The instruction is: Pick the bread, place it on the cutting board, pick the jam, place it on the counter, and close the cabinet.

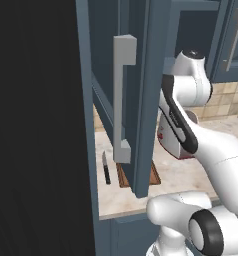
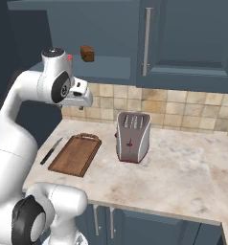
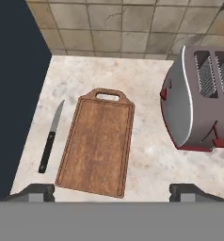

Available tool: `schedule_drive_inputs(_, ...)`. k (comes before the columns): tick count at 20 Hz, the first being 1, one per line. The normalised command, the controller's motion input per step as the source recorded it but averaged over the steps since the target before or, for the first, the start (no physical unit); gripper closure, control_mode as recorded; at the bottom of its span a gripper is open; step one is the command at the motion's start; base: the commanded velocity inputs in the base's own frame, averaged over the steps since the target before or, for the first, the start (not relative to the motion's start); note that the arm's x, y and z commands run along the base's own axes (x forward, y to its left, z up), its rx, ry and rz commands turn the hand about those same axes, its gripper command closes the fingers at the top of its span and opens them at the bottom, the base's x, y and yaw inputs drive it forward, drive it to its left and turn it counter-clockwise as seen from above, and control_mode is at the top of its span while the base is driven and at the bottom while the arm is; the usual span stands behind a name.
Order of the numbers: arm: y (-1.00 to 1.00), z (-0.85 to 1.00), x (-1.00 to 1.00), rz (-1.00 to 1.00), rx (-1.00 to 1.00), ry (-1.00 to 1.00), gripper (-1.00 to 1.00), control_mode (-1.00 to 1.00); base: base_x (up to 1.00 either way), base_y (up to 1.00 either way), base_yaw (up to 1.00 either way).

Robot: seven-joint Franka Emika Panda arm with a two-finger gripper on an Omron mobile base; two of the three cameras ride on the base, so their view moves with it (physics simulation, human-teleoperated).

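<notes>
On the counter [image 2: 183,167] the cutting board [image 3: 97,143] lies flat with its handle cut-out toward the tiled wall, the knife [image 3: 50,139] just beside it on the left, apart from it. The toaster [image 2: 132,137] stands to the board's right. Up above, the bread [image 2: 87,53] sits inside the open cabinet [image 2: 94,36], whose door [image 1: 128,95] swings out over the counter's left end.

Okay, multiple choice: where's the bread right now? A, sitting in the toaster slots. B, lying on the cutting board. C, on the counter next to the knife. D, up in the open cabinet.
D: the bread sits on the shelf of the open cabinet, while the cutting board below lies bare.
</notes>
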Motion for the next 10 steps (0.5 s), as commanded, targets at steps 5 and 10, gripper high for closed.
schedule_drive_inputs(5, 0.00, 0.13, -0.26, 0.04, 0.00, -0.28, -1.00, -1.00, 0.00, 0.00, 0.00)
schedule_drive_inputs(10, 0.00, 0.23, -0.14, 0.04, 0.00, -0.24, -1.00, -1.00, 0.00, 0.00, 0.00)
